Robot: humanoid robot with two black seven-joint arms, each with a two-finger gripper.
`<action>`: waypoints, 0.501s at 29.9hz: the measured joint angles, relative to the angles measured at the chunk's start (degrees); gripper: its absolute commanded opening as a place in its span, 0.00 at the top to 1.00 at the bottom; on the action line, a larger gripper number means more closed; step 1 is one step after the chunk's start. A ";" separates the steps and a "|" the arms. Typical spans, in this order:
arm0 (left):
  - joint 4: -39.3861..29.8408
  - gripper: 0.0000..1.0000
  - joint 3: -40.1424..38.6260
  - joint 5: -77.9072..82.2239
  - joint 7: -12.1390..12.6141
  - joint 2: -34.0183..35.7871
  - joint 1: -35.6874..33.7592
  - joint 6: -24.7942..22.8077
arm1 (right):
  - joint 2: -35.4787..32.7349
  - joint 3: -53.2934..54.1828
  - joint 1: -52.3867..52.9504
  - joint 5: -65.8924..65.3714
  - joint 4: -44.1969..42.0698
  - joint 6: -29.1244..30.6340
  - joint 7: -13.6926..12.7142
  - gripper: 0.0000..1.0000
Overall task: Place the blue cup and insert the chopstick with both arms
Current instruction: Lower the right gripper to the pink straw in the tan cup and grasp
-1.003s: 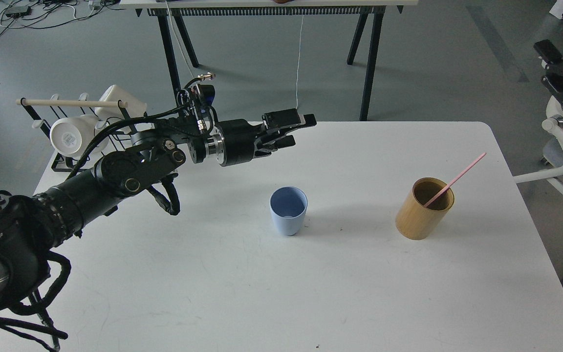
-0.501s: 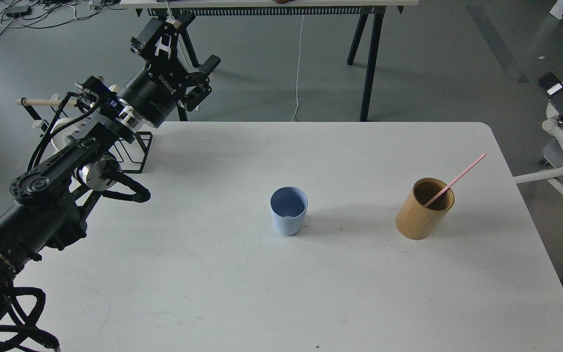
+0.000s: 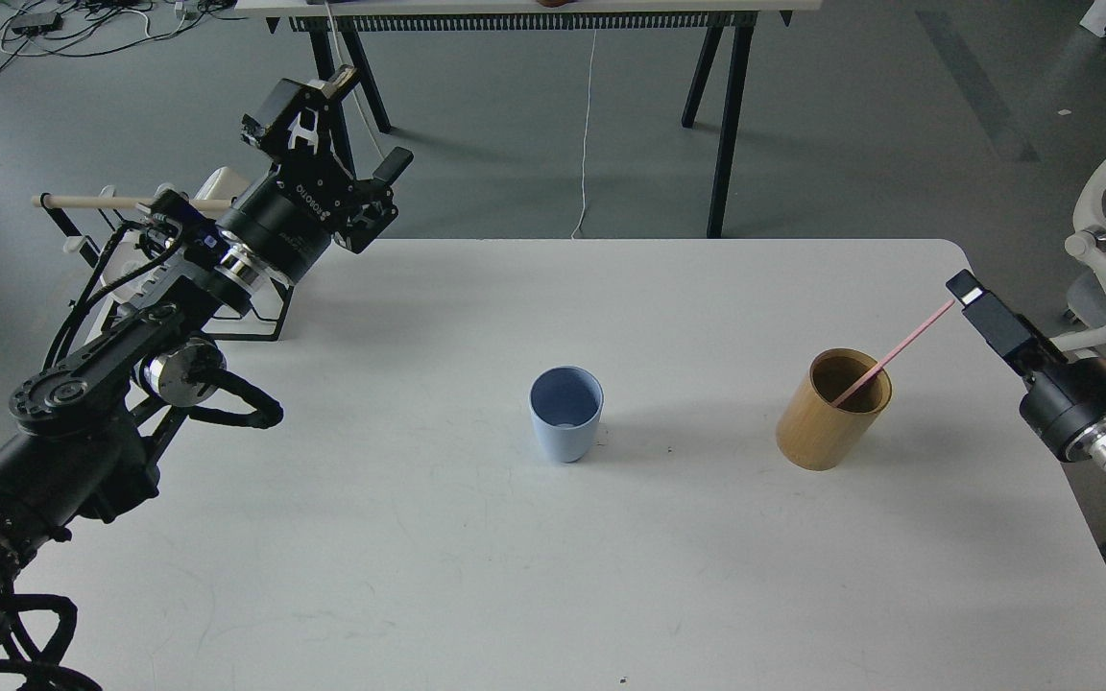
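Note:
The blue cup [image 3: 565,413] stands upright and empty in the middle of the white table [image 3: 476,585]. The pink chopstick [image 3: 899,349] leans in the tan bamboo cylinder [image 3: 831,413] to the cup's right, its top end pointing up and right. My left gripper [image 3: 330,130] is open and empty, raised over the table's back left corner, far from the cup. My right gripper [image 3: 973,297] comes in from the right edge, its tip right beside the chopstick's upper end. It is seen edge-on, so its fingers cannot be told apart.
A black wire rack [image 3: 255,317] with white mugs [image 3: 135,274] and a wooden dowel [image 3: 121,202] stands at the table's back left, behind my left arm. Another table's black legs [image 3: 728,125] stand beyond the far edge. A white chair [image 3: 1105,250] is off the right side.
My left arm has swung from above the table's middle back to the far left and stayed open. My right arm has come in from the right to the chopstick's top end.

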 measured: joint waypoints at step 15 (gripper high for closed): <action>0.37 0.01 0.13 0.00 0.00 -0.33 0.49 0.00 | 3.27 -3.30 0.31 -0.22 -2.76 0.01 0.00 0.46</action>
